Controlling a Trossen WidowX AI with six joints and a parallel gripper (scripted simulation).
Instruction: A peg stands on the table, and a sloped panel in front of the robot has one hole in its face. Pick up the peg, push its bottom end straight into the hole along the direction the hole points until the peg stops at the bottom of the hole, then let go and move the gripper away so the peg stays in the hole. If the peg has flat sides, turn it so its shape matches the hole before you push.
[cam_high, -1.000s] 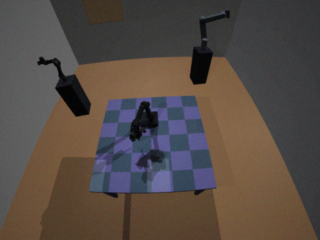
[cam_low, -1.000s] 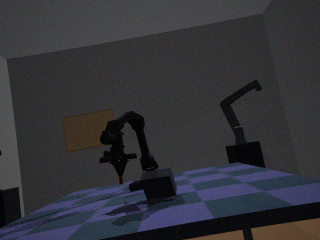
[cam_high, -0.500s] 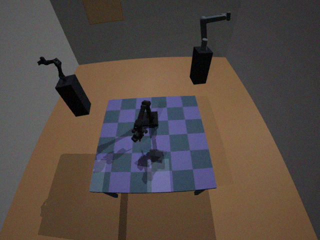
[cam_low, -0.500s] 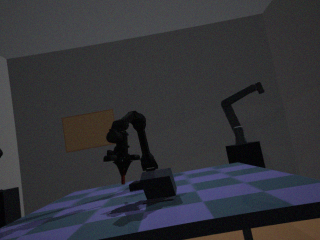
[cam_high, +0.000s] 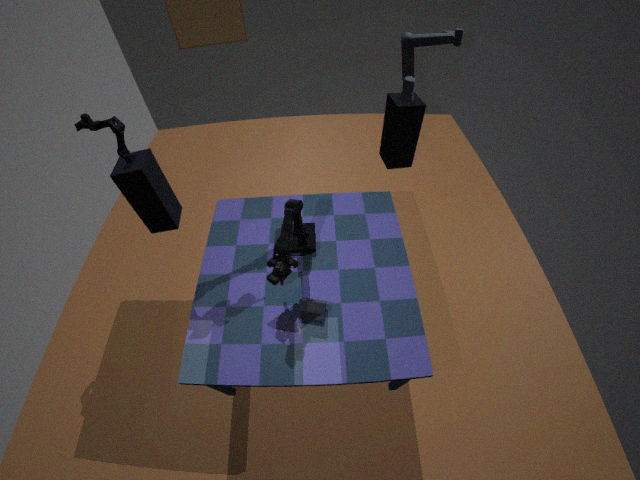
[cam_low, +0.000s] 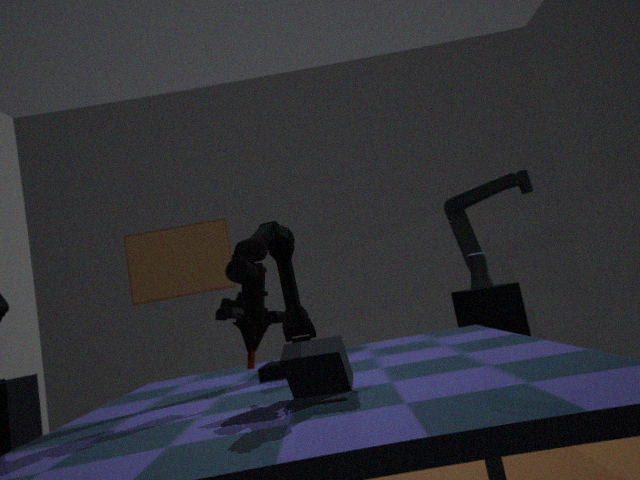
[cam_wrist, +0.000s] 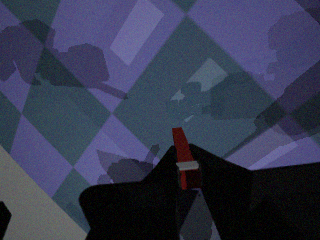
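A red peg (cam_high: 281, 282) (cam_low: 251, 360) (cam_wrist: 178, 136) points down from my gripper (cam_low: 251, 349) (cam_wrist: 181, 149). The gripper is shut on it, and its lower part sticks out below the fingertips. In the exterior view the peg hangs nearly upright, and its bottom end appears above the table. In the wrist view a pale band crosses the peg near its upper end. The dark grey block with the sloped panel (cam_high: 313, 311) (cam_low: 316, 373) stands on the table, to the right of the peg in the top and exterior views. Its hole cannot be made out in any view.
The checkered table (cam_high: 356, 315) (cam_low: 465, 392) carries my arm's dark base (cam_high: 308, 238), behind the block in the top view. Dark shadows lie around the block. Two other arms stand on black pedestals (cam_high: 147, 193) (cam_high: 402, 131) beyond the table.
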